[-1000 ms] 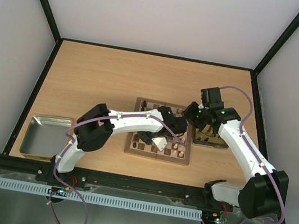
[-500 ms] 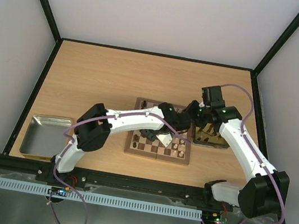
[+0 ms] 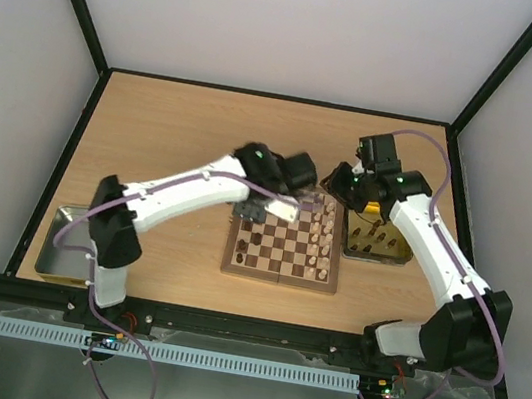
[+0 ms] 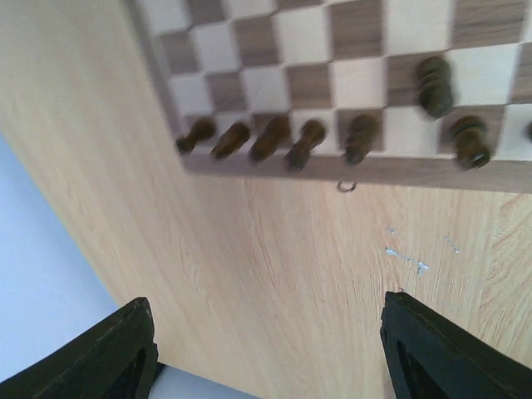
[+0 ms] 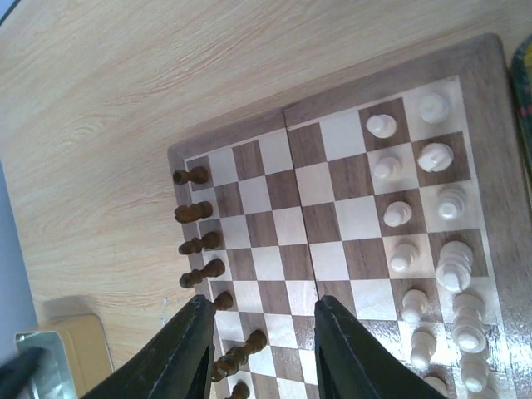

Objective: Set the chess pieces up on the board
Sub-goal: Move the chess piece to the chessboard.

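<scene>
Left fingers (image 4: 432,349) gape wide and empty over the bench (image 4: 274,274), just off the board (image 3: 280,276) edge where dark pieces (image 4: 274,137) line up. Right fingers (image 5: 345,349) stand part-open above the board, nothing between them; pale pieces (image 5: 399,212) fill its right side. Next is probably a fetch from the tray (image 3: 374,259) (dark men lie there): lift straight up, clear of the rows.

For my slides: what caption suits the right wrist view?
Open right gripper looks down on the board, dark pieces along one edge, cream pieces opposite.
</scene>
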